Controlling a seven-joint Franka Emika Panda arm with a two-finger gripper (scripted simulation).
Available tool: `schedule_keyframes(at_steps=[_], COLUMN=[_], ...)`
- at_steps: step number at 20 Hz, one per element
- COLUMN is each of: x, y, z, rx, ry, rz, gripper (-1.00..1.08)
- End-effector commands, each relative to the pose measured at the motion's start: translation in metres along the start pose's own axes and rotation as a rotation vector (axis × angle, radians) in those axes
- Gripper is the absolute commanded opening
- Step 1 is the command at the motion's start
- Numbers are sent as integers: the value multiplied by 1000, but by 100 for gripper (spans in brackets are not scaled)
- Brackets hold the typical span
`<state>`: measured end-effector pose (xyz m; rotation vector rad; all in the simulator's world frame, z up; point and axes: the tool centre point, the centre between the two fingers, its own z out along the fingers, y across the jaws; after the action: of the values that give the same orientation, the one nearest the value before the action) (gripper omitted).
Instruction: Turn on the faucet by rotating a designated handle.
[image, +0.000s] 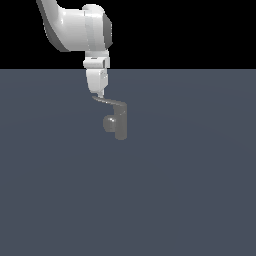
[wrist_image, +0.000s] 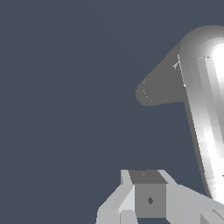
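Observation:
The faucet (image: 121, 125) is a small grey fixture with an upright cylindrical body and a rounded spout (image: 109, 123) pointing to the exterior view's left. Its thin handle (image: 107, 101) runs from the top of the body towards the exterior view's left. My gripper (image: 100, 94) hangs from the white arm and its tip sits at the free end of the handle, touching or nearly touching it. The fingers look pressed together with nothing between them. In the wrist view the handle (wrist_image: 205, 127) is a long bright bar beside the gripper (wrist_image: 146, 175), and the upright body shows beyond it.
The white arm (image: 75, 27) comes down from the upper part of the exterior view's left. A flat blue-grey floor (image: 190, 190) lies around the faucet.

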<state>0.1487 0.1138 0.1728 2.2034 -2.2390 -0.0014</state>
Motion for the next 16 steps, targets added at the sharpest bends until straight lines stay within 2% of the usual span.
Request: schedule_keyframes(at_steps=[1,16], x=[0,-6], y=[2,36], z=[0,0], rx=[0,0], ry=[0,0], rz=[0,1], gripper=[-100,-100])
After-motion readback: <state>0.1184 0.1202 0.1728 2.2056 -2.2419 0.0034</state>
